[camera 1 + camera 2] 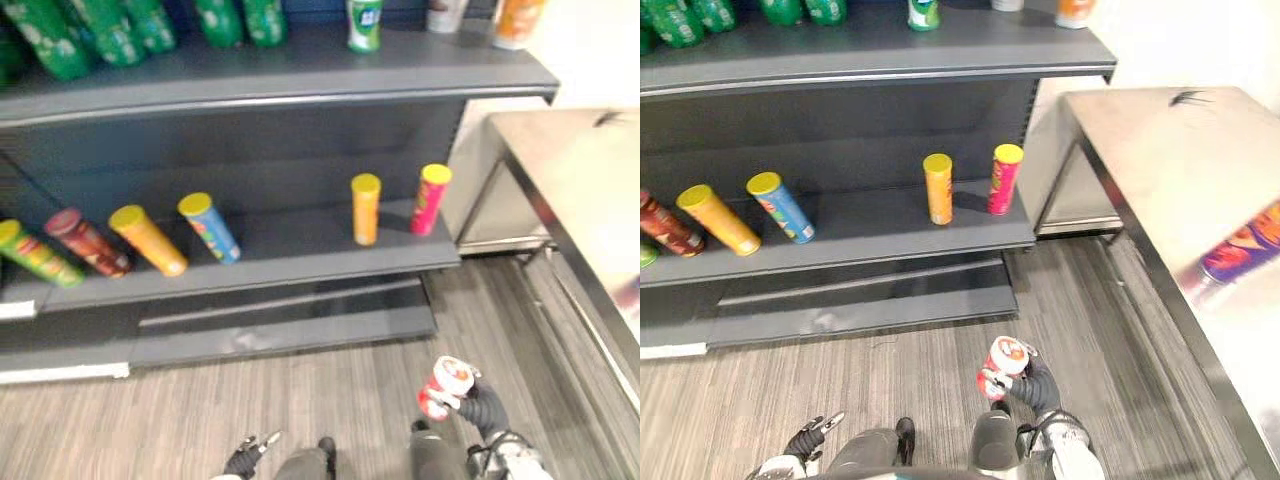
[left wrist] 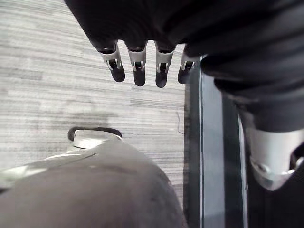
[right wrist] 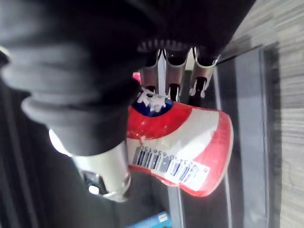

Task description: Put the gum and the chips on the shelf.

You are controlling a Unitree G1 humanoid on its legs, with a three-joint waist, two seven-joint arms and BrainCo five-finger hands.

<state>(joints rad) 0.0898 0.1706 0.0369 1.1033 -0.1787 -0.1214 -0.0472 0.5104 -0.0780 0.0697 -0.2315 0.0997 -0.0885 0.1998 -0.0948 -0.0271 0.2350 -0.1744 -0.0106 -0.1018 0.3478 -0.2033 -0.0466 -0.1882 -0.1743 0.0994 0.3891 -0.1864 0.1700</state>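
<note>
Carry step: right hand (image 1: 1038, 388) curled round gum bottle (image 1: 1002, 366), left hand (image 2: 137, 66) slack, empty; shelf (image 1: 870, 228) ahead and above, probably needing a forward lift.

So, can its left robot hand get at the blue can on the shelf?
Probably not yet: the left robot hand hangs low and empty, far from the blue can, though nothing stands between them.

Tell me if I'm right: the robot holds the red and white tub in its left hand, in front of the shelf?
Not quite: the red and white tub is in the right hand, fingers curled round it, as the right wrist view shows. The left hand is open. The tub is in front of the shelf.
</note>
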